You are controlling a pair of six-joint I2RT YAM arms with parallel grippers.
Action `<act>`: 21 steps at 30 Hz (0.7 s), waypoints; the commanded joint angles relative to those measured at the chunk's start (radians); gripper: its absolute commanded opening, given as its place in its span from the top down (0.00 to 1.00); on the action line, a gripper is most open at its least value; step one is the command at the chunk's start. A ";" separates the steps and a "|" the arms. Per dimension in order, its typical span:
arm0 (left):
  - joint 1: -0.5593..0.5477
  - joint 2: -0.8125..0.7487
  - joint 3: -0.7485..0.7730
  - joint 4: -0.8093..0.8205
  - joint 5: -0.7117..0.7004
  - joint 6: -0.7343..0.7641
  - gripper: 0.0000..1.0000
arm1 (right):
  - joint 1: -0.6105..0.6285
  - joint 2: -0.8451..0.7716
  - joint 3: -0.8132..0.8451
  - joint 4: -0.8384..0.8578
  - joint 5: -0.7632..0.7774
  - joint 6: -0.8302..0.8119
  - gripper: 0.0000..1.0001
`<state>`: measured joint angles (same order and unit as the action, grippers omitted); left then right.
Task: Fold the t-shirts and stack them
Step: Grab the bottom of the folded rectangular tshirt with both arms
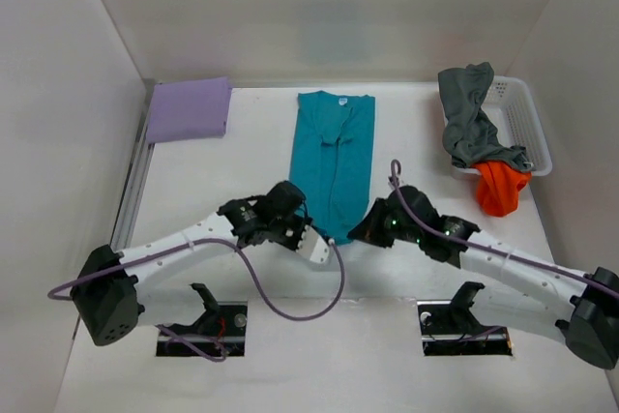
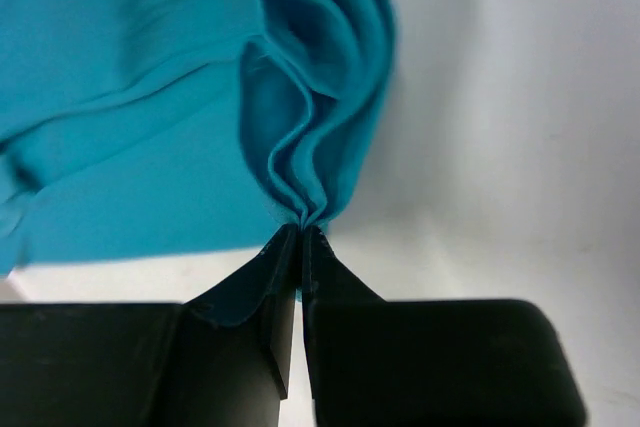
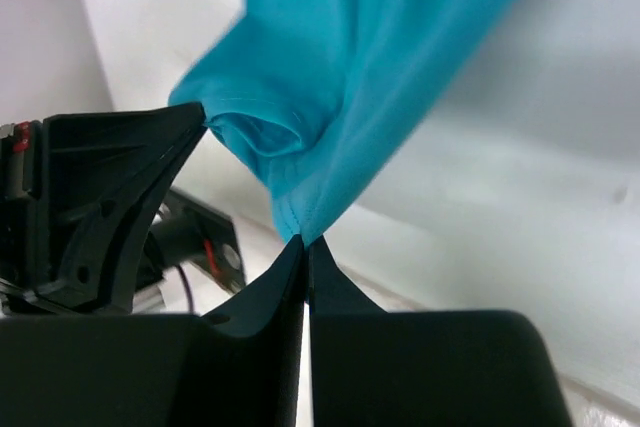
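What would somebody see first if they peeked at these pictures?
The long teal t-shirt in the middle of the table jumps out, with the left arm's fingers and the right arm's fingers both pinched shut on its near end. Next comes the bright orange t-shirt spilling out of the white basket at the far right, beneath a dark grey t-shirt.

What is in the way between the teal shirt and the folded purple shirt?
Nothing visible. Only bare table lies between the teal shirt and the purple shirt. The left gripper and right gripper pinch the teal shirt's near hem.
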<state>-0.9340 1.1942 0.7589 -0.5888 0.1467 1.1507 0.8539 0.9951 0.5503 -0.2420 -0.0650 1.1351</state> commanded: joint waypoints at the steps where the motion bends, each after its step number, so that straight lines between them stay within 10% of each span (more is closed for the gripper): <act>1: 0.097 0.014 0.126 -0.049 0.068 -0.045 0.98 | -0.084 0.037 0.134 -0.083 -0.035 -0.150 0.96; 21: 0.427 0.620 0.694 0.043 0.142 -0.109 0.95 | -0.483 0.609 0.622 -0.074 -0.176 -0.434 0.96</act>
<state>-0.5144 1.7992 1.3895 -0.5842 0.2485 1.0691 0.3908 1.5631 1.1061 -0.3145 -0.2176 0.7498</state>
